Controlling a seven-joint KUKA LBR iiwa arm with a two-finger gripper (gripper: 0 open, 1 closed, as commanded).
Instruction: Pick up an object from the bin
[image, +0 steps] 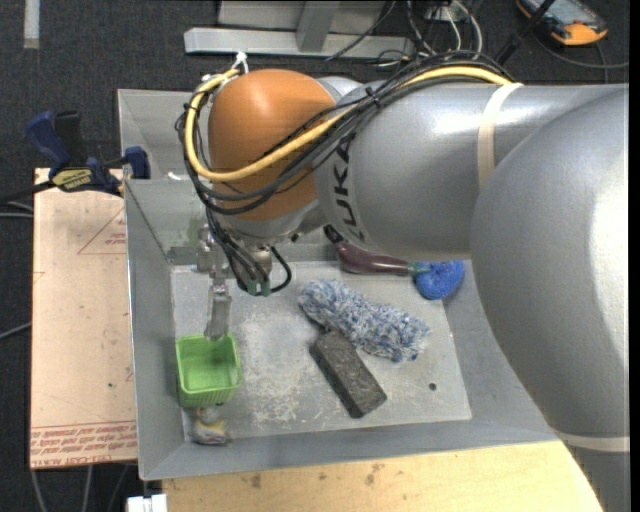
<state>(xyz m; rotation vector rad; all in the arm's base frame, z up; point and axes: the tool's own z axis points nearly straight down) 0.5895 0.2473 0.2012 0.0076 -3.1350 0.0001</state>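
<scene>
My gripper (216, 322) hangs below the arm's wrist at the left side of the bin, its tip right at the far rim of a small green square tub (208, 372). The tub stands upright near the bin's front left corner. Whether the tip touches the rim I cannot tell. Just in front of the tub lies a small pale crumpled thing (210, 430). A blue-and-white fluffy cloth (362, 318) lies in the middle of the bin, to the gripper's right.
A dark grey oblong block (348, 374) lies against the cloth's near edge. A toy eggplant with a green stem end lies at the back right, partly under the arm, with a separate blue thing beside it. The arm covers the bin's back and right.
</scene>
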